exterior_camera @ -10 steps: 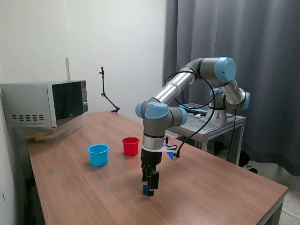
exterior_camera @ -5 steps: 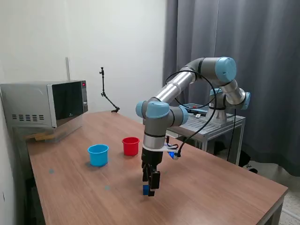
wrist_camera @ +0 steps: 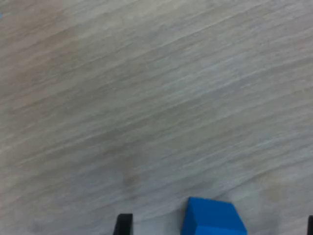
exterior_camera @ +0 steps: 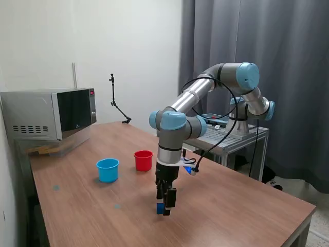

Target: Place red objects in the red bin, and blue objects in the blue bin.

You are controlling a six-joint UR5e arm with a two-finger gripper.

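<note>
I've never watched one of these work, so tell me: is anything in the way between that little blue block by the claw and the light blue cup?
Nothing visible. The blue cube sits at the gripper, and only bare table lies between it and the blue cup. The red cup stands off to the side of that path.

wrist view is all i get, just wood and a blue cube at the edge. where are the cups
Observer: The light-blue cup and the red cup stand upright side by side on the table, apart from the tool.
Operator: any red cubes out there
Observer: None show in the exterior view. Only the blue cube shows, at the tool's tips.
Operator: is the cube gripped
Observer: Cannot tell. In the wrist view one finger stands apart from the cube.
</note>
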